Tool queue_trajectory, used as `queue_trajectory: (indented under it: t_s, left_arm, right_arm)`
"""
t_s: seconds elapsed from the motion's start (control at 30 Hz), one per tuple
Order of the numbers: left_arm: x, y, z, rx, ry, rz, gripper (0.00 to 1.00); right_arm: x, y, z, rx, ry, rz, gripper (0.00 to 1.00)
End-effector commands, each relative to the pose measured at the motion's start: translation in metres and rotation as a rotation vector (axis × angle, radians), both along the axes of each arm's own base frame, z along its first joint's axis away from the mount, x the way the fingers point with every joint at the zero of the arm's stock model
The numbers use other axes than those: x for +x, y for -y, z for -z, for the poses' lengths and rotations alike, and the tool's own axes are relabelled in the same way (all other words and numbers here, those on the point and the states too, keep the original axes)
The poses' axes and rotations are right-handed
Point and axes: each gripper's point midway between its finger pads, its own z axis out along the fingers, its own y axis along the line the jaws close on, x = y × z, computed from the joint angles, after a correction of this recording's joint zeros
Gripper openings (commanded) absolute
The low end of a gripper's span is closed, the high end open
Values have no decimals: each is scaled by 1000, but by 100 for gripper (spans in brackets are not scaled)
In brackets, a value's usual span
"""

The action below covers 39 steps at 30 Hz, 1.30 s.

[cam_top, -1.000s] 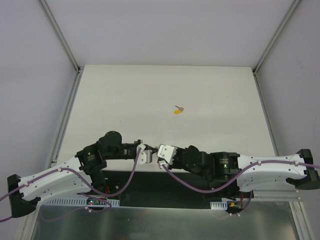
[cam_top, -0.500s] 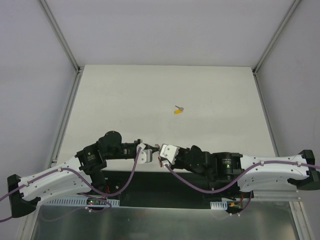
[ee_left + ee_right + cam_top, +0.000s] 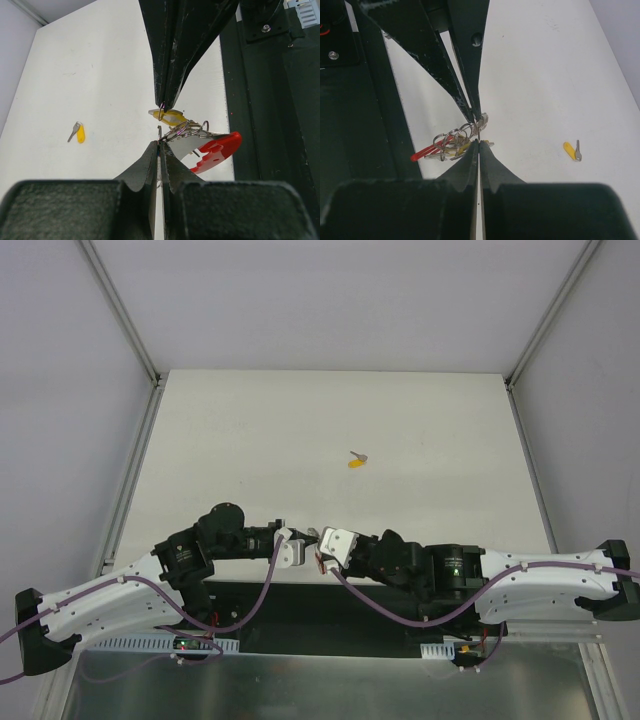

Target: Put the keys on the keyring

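**Keyring** [image 3: 192, 136]: held between the two grippers over the near edge of the table [image 3: 250, 440], just ahead of the arm bases. It is made up of a solid red piece [image 3: 216, 150], several small metal rings [image 3: 451, 136] and one yellow-headed key [image 3: 170, 116] seen lying among the rings.

**Left gripper** [image 3: 160, 144]: jaws are pressed together, with a thin ring of the bunch pinched at the tips.

**Right gripper** [image 3: 478, 142]: jaws are likewise closed, and the tips are met on the bunch from the opposite side. The part nipped is taken to be a ring wire beside the yellow head, though it is too small to be told with certainty.

**Arrangement:** the two sets of tips are set almost nose to nose. The rings are hung between them, and the red piece is turned toward the dark base plate.

**Loose key** [image 3: 356, 461]: all silver, with a separate yellow piece beside it. It is laid flat on the table near the middle of the surface, well apart from both grippers and touched by neither.
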Motion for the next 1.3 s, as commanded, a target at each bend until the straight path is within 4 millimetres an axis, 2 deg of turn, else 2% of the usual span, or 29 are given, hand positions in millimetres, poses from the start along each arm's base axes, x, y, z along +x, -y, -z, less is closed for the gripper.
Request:
queue_trajectory:
  t_s: [0.0,0.67,1.27]
  left_arm:
    - [0,5,-21,-78,27,9,0]
    - [3,3,-25,-94,41,-12,0]
    - [0,4,-24,-93,38,3,0]
  right_arm:
    - [2,-3,-11,54,-1,4,1]
    - [5,-1,1,37,-40,11,1]
    - [3,-4,-6,71,-37,-10,1]
